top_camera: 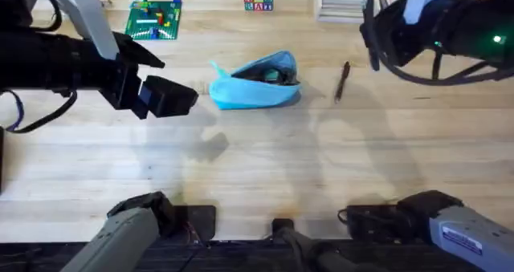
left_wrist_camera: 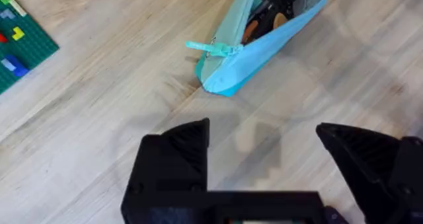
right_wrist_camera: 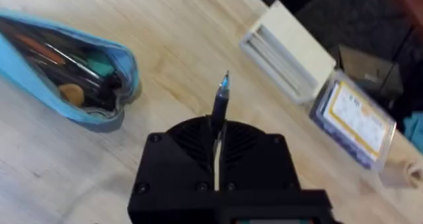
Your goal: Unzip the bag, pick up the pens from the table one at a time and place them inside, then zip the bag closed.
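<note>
My left pincer [left_wrist_camera: 264,135] hangs spread wide over the table [top_camera: 265,168], near the zip-pull end of the blue bag [top_camera: 257,87]. The bag lies unzipped, with things already inside it. My right pincer [right_wrist_camera: 217,128] is pressed together. A dark pen [top_camera: 342,81] lies just right of the bag, apparently on the wood rather than pinched. If I drop onto it with fingers together, I may knock it rolling. Nothing holds the soft bag, so a pen pushed at its rim could shove it away.
</note>
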Robot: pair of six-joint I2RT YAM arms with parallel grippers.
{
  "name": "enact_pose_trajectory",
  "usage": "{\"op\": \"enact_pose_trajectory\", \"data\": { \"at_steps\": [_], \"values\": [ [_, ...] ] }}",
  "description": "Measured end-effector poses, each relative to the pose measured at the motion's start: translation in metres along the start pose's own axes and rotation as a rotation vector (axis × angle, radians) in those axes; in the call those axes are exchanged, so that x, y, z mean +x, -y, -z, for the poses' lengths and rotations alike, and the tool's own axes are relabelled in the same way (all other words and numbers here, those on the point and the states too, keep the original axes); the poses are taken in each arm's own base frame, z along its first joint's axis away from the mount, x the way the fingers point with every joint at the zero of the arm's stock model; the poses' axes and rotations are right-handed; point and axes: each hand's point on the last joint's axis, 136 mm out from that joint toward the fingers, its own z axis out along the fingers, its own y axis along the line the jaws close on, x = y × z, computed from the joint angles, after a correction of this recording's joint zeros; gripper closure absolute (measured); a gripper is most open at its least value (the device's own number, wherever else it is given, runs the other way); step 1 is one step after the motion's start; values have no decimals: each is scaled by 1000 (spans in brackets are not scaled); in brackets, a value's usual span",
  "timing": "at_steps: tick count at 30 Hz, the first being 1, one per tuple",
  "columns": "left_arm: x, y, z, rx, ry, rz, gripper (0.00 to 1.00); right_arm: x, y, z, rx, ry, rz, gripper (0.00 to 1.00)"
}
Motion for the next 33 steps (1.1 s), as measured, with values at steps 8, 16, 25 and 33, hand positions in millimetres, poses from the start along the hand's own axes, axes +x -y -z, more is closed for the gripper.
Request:
{"op": "enact_pose_trajectory", "data": {
  "at_steps": [8, 16, 25, 33],
  "values": [
    [0, 0, 0, 0, 0, 0, 4, -34, -29, 2, -55, 115, 118, 969],
    [0, 0, 0, 0, 0, 0, 4, -55, -71, 10, -225, 239, 281, 969],
    [0, 0, 0, 0, 0, 0, 4, -57, -104, 1, -392, 294, 363, 969],
    [0, 0, 0, 0, 0, 0, 5, -74, -117, -16, -451, 375, 382, 969]
  ]
}}
